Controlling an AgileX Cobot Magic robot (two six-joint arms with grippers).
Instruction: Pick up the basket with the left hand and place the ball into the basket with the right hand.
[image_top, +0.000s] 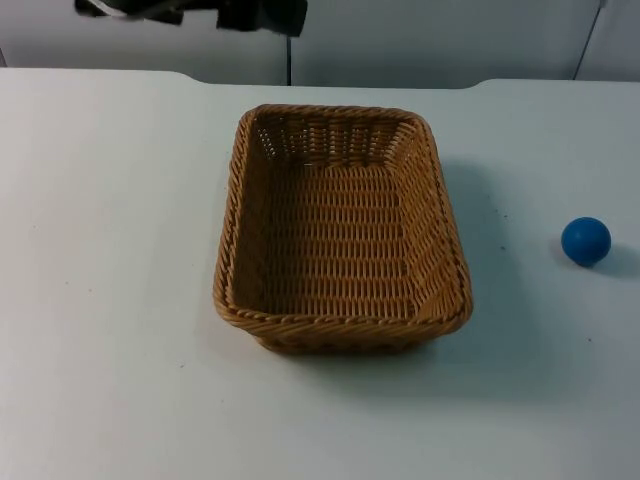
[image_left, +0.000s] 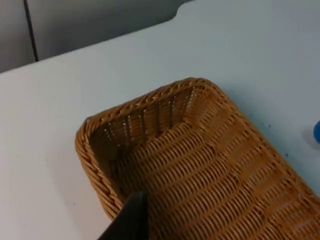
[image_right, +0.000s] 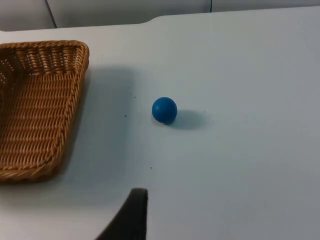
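Top view
Basket (image_top: 342, 232): a woven tan rectangular basket stands flat on the white table (image_top: 100, 300), nothing inside it, its short ends toward the partition wall (image_top: 440, 40) and toward the near edge.
Ball (image_top: 586, 241): a small blue ball rests on the table well apart from the basket, off the basket's right long side, casting a soft shadow.
Left arm (image_top: 200, 12): a dark piece of it hangs above the far table edge, beyond the basket's far-left corner; it touches nothing.

Left wrist view
Left gripper (image_left: 131, 220): one black fingertip stands over the basket's rim, just above one long wall near a corner; no contact can be made out, and whether the claw is open or closed cannot be told.
Basket (image_left: 200, 170): seen close, corner and weave of the floor plain, nothing inside.
Ball (image_left: 317, 131): a sliver of blue beyond the basket's far long side, apart from it.

Right wrist view
Right gripper (image_right: 132, 215): one black fingertip hovers over bare table, apart from the ball and from the basket; the claw's state cannot be told.
Ball (image_right: 164, 110): sits on the table beside the basket, a clear gap between them.
Basket (image_right: 35, 105): one end of it, upright on the table.
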